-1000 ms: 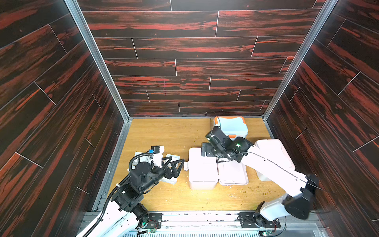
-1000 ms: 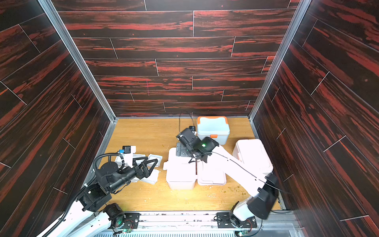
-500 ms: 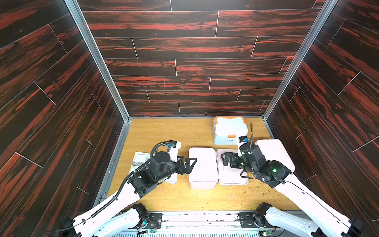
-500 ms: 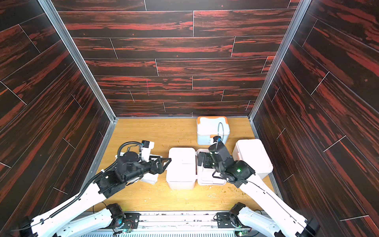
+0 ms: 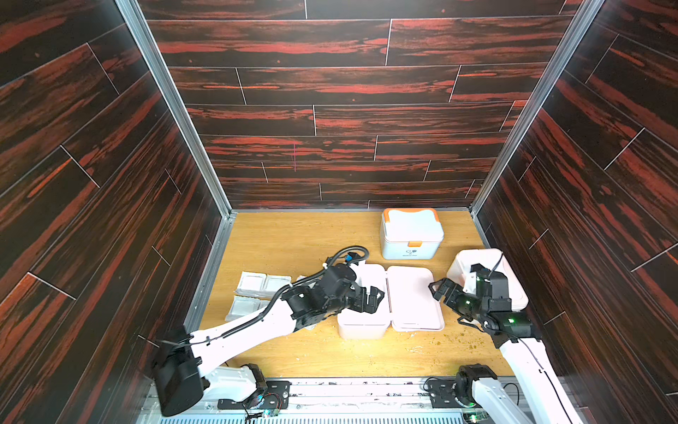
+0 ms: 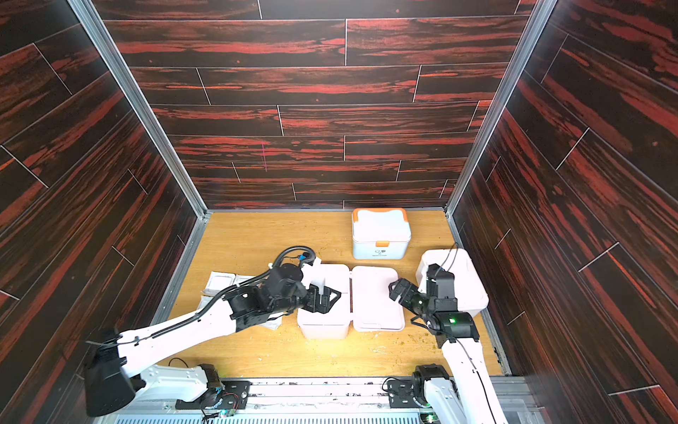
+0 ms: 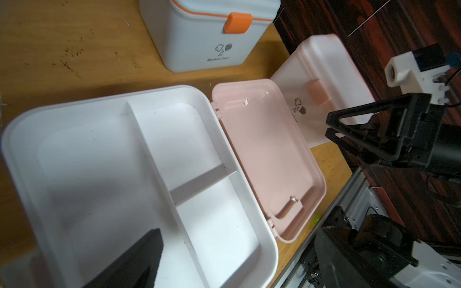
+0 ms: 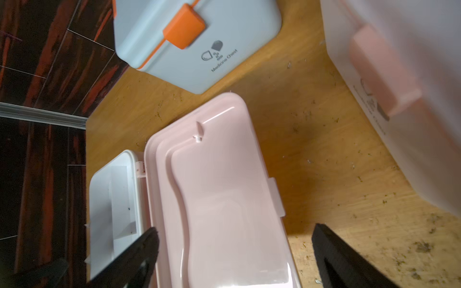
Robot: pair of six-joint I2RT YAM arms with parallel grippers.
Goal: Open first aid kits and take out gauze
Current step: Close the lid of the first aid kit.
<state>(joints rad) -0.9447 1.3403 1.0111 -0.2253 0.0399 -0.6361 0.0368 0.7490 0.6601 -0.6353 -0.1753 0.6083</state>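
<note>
Left gripper (image 5: 370,299) moved over the empty open kit (image 5: 361,325), right gripper (image 5: 438,292) backed off its lid (image 5: 411,293), both with jaws wide apart. Pink kit (image 7: 331,64) next: stiff, light plastic, I'd flick its latch (image 7: 318,93).

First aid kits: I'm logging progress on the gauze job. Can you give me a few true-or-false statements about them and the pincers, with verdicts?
The middle kit lies open, its pink lid folded out from the rim. True.
The orange-trimmed kit is open. False: its lid is shut, latch down.
The open kit's compartments hold gauze. False: those in view are empty; gauze packets lie on the table outside it.
Both the left pincer and the right pincer are open and empty. True.
</note>
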